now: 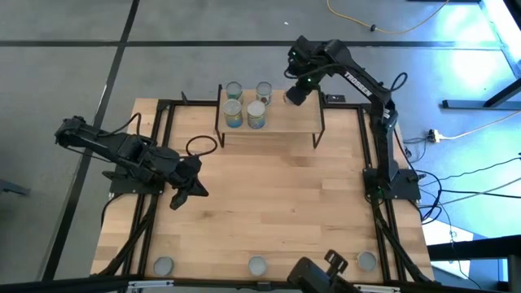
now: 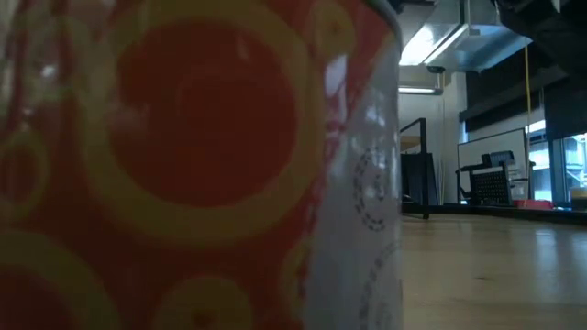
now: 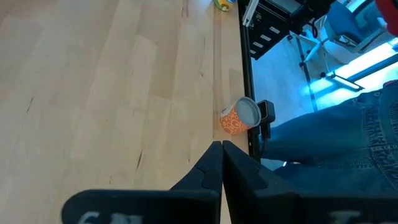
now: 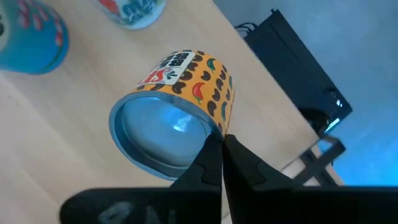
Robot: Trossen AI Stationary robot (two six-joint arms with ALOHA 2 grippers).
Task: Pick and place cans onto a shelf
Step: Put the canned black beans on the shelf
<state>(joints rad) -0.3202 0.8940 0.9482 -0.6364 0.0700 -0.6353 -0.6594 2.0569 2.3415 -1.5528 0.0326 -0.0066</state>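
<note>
Your right hand (image 1: pixel 295 94), fingers pressed together and empty, hovers above the orange can (image 4: pixel 177 106) on the shelf (image 1: pixel 281 120), probably to nudge it; three cans (image 1: pixel 257 265) wait on the desk (image 1: pixel 277 203).

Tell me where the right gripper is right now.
In the high view the right gripper hangs shut over the shelf's far right part, just right of the four cans; its wrist view shows an orange can close below.

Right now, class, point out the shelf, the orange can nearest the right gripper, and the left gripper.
shelf (image 1: pixel 285 122), high view, bare board.
orange can (image 4: pixel 186 78), right wrist view, label.
left gripper (image 1: pixel 191 192), high view, fingertips.
</note>
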